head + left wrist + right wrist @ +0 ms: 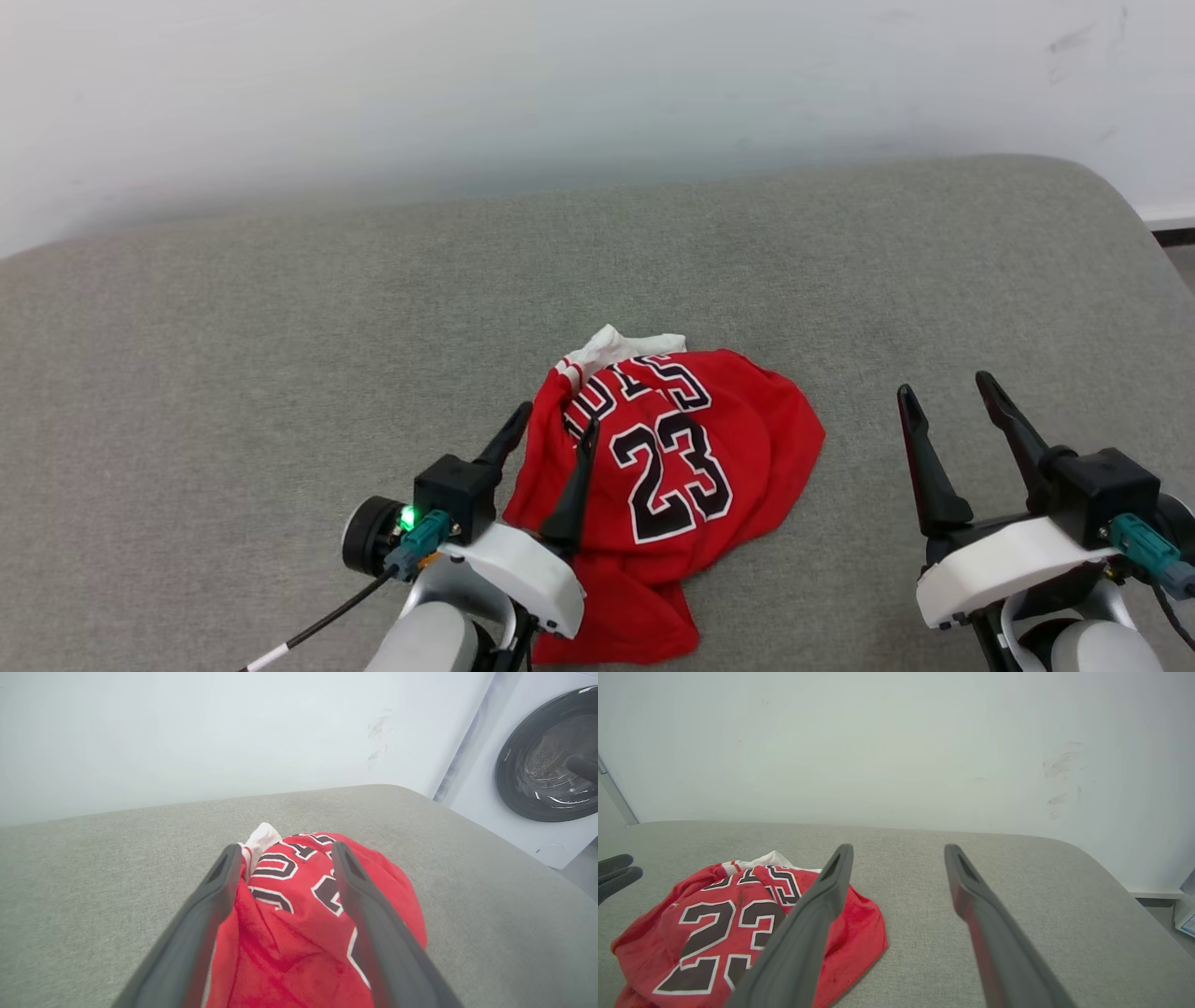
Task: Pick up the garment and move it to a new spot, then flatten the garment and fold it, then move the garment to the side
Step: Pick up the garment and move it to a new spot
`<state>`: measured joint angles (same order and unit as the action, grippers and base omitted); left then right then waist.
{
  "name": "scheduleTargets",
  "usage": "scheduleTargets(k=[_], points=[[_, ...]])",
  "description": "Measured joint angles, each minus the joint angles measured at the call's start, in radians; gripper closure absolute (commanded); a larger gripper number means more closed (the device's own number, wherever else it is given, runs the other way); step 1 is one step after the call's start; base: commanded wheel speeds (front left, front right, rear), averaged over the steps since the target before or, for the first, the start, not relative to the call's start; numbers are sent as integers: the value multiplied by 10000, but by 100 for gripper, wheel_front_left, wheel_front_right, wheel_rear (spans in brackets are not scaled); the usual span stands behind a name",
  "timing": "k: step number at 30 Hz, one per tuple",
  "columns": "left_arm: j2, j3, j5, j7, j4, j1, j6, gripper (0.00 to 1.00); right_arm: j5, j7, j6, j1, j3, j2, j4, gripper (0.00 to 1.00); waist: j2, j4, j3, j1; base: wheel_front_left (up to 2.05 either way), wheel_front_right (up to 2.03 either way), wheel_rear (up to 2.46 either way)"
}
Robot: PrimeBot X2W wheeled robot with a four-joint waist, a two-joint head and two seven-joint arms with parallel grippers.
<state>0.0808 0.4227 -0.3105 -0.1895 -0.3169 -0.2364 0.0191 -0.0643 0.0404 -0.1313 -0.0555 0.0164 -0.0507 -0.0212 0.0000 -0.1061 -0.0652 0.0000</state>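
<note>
Head view has the shirt [672, 448] crumpled in a heap on the grey cushion [280, 373]. My left gripper [558, 415] is spread open astride its left edge, and my right gripper [944, 383] is open, well apart. It looks light, limp and likely slick, so I'd pinch a bunched fold deep.

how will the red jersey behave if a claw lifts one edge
Likely floppy: the red jersey lies crumpled in soft folds, so it should sag from one pinch. Probably light, as the cloth looks thin. Pushed, it may bunch on the grey cushion.
</note>
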Motion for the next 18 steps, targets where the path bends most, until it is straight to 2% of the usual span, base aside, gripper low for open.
scheduleTargets(k=[5,13,18], points=[[219,-441,63,-255,366,-177,-437,0,69,-107,0,174,-167,0,-15,0,0,335,308,0,0,0,0],[984,-1423,-6,-316,658,346,-1325,0,67,-205,0,440,-259,0,-8,0,0,672,793,0,0,0,0],[1361,-1592,-42,-54,1009,1022,-1517,0,-50,-236,0,609,-265,0,96,0,0,686,904,0,0,0,0]])
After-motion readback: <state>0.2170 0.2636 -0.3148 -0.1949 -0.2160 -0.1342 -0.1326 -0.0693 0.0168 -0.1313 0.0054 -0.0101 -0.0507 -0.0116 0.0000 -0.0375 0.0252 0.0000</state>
